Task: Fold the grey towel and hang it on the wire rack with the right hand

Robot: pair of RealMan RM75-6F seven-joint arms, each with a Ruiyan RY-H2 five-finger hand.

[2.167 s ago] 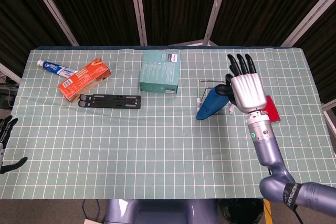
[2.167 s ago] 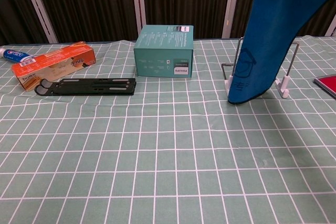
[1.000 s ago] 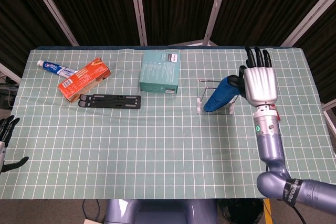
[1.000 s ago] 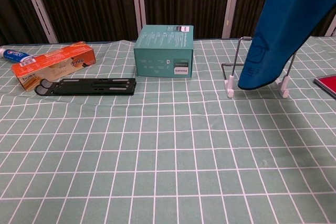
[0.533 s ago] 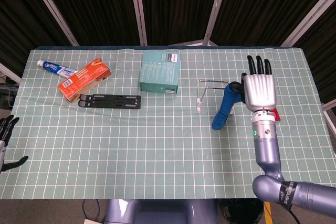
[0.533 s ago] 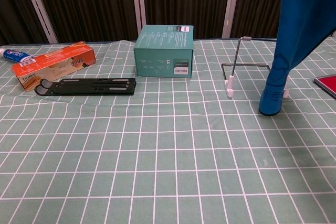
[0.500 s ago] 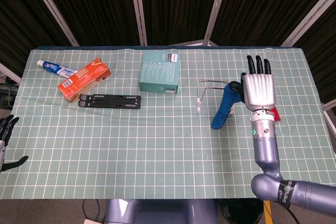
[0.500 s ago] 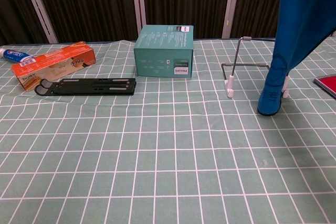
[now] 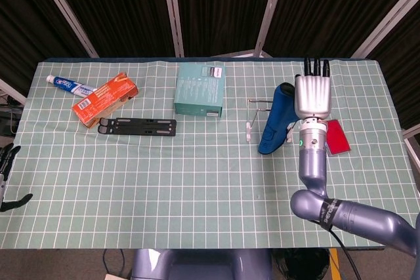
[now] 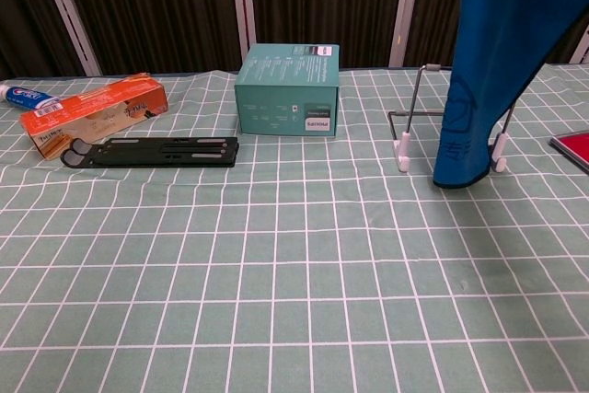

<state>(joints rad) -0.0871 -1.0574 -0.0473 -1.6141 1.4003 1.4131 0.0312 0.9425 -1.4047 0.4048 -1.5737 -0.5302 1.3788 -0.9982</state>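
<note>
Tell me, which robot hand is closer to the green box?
The right. The right hand is up beside the wire rack, a short way right of the green box, holding the blue towel. The left hand is far off at the table's near left edge.

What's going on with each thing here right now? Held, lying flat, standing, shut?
towel: blue in these pictures, folded, dangling from the right hand, not yet draped over the rack.
wire rack: upright, bare.
right hand: raised, holding the towel.
left hand: at the table's edge, holding nothing.
teal box: standing, shut.
toothpaste box: lying flat.
black stand: folded flat.
</note>
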